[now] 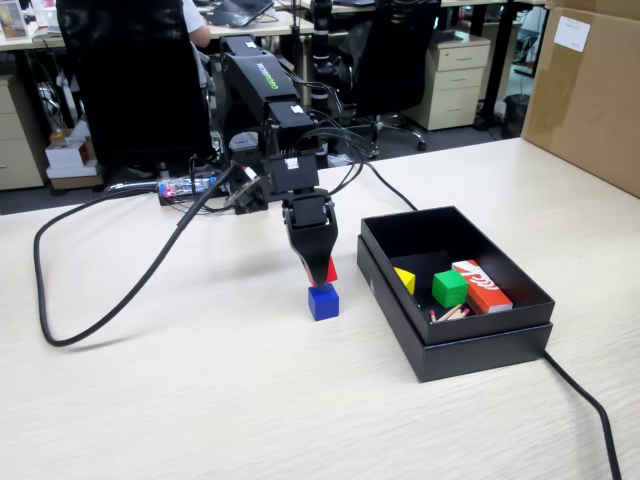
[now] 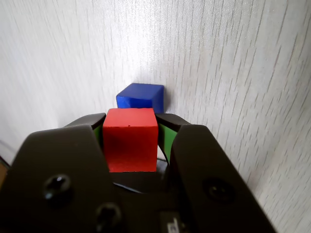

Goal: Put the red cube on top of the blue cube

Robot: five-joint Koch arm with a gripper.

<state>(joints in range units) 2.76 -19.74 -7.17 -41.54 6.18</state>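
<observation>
Pinching the small matte solid-red cube (image 2: 130, 140) between its two black jaws, the gripper (image 1: 321, 270) hangs just above the small matte solid-blue cube (image 1: 323, 301), which sits on the pale wood-grain table (image 1: 200, 400) near its middle, well clear of every edge. By my judgement the pick-up is done and the carry is nearly done; what remains is lowering, squaring up, letting go and backing away.

In the fixed view the red cube (image 1: 329, 271) shows only as a sliver at the jaw tips, very close over the blue one; whether the two touch I cannot tell. In the wrist view the blue cube (image 2: 141, 96) lies just beyond the red cube and a little to its right, so the alignment looks close but perhaps not exact.

Both cubes have flat faces and crisp edges with a dull, paint-like finish. The jaws are smooth black plastic with green pads (image 2: 166, 141) pressed against the red cube's sides. The table's laminate carries a fine streaked grain.

Toward the table's right edge in the fixed view stands a shallow black cardboard box (image 1: 470, 345), holding a green cube (image 1: 449, 288), a yellow wedge-shaped block (image 1: 405, 279), a red-orange and white rectangular carton (image 1: 482, 285) and some thin sticks (image 1: 449, 313). A thick black cable (image 1: 110, 310) loops across the left part of the table.
</observation>
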